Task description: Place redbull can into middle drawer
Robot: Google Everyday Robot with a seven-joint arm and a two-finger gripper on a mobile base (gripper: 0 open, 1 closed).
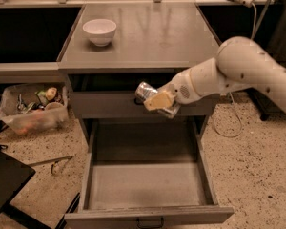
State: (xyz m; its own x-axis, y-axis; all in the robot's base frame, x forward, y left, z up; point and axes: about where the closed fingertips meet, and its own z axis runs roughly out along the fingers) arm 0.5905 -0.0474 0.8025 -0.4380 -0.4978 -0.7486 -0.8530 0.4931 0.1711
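Pincer [158,102] (with redbull can [145,92]) above middle drawer [148,187]

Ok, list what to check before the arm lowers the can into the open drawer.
1. Grip: the gripper is shut on the redbull can, in front of the closed drawer front: ok.
2. The middle drawer is pulled out: ok.
3. Its floor below the can is bare: ok.
4. Can over the drawer's inside, not its rim: cannot tell, depth is unclear.
5. Can upright: not ok, it is tilted.
6. The white bowl sits on the tabletop, away from the path: ok.
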